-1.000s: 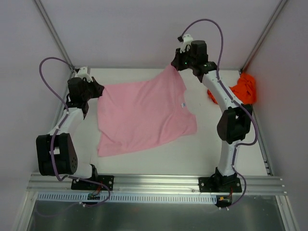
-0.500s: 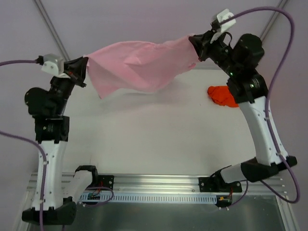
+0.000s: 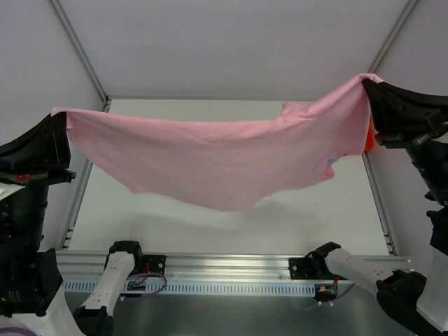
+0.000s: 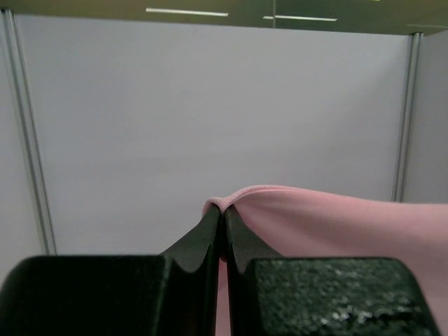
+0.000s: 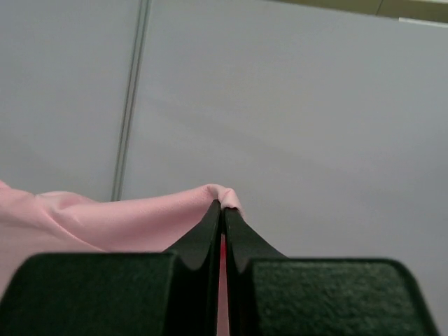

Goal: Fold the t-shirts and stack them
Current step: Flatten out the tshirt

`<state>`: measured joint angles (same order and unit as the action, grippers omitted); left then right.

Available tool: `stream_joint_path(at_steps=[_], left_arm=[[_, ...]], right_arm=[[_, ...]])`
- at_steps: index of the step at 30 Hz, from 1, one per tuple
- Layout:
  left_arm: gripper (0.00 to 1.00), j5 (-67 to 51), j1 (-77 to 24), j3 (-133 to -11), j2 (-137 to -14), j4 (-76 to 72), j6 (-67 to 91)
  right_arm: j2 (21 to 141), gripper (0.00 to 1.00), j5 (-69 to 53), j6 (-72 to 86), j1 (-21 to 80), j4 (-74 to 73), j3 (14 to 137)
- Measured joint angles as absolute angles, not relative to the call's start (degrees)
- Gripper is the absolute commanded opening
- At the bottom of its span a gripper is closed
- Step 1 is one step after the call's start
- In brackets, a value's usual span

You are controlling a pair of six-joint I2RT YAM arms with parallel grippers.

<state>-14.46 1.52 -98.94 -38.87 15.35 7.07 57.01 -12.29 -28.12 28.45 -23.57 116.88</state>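
The pale pink t-shirt (image 3: 224,154) hangs stretched in the air between both arms, high above the table and sagging in the middle. My left gripper (image 3: 61,120) is shut on its left corner; the left wrist view has the pink cloth (image 4: 329,224) pinched at the tips of the left gripper (image 4: 224,213). My right gripper (image 3: 369,87) is shut on the right corner, and pink fabric (image 5: 105,217) folds over the tips of the right gripper (image 5: 222,208). The orange-red t-shirt (image 3: 367,136) shows only as a sliver behind the pink one at the right.
The white table (image 3: 210,224) lies below the hanging shirt, closed in by grey walls with metal frame posts (image 3: 77,49). An aluminium rail (image 3: 231,266) with both arm bases runs along the near edge.
Both arms have lifted the pink t-shirt off the table, drawn it toward the camera and spread it wide. The orange-red shirt is now mostly hidden behind it.
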Motion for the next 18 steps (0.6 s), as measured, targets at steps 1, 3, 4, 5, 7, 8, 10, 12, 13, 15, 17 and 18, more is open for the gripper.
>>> stream_joint_path(at_steps=[1, 3, 4, 5, 7, 8, 10, 12, 13, 15, 17, 18], left_arm=[[0.00, -13.6, 1.5, -98.7, -39.0, 16.6, 7.8], [0.00, -12.4, 1.5, -95.7, -39.3, 18.9, 9.2], [0.00, -12.0, 1.5, -92.5, -39.7, 19.6, 10.2], [0.00, -11.7, 1.5, -89.3, -40.3, 19.9, 11.3], [0.00, -11.2, 1.5, -81.5, -42.4, 20.3, 13.4], [0.00, -10.8, 1.5, -76.9, -44.1, 20.7, 14.6], [0.00, -9.7, 1.5, -68.2, -46.8, 19.5, 16.8], [0.00, -8.4, 1.5, -58.9, -48.8, 18.1, 18.7], [0.00, -8.0, 1.5, -54.7, -49.0, 17.2, 19.4], [0.00, -6.4, 1.5, -46.6, -49.2, 13.8, 20.5], [0.00, -4.8, 1.5, -40.7, -50.3, 8.9, 20.7], [0.00, -3.7, 1.5, -38.8, -51.6, 6.2, 20.6]], right_arm=[[57.1, 0.01, -11.3, -27.8, 28.4, -24.8, 116.9], [57.6, 0.01, -9.5, -27.1, 28.4, -26.8, 115.0], [58.0, 0.01, -8.8, -26.5, 28.4, -27.1, 112.0], [58.3, 0.01, -8.4, -25.8, 28.4, -26.8, 108.7], [60.1, 0.01, -7.9, -24.2, 28.4, -26.4, 101.0], [61.7, 0.01, -7.7, -23.5, 28.4, -26.0, 96.9], [66.0, 0.01, -7.3, -22.5, 28.4, -25.5, 90.2], [71.3, 0.01, -7.3, -21.6, 28.2, -23.5, 83.8], [74.0, 0.01, -7.3, -21.4, 27.9, -22.9, 80.9], [78.7, 0.01, -7.9, -20.8, 27.1, -20.3, 75.7], [83.1, 0.01, -8.6, -20.3, 26.2, -17.4, 72.9], [85.6, 0.01, -9.1, -19.9, 25.6, -15.9, 72.4]])
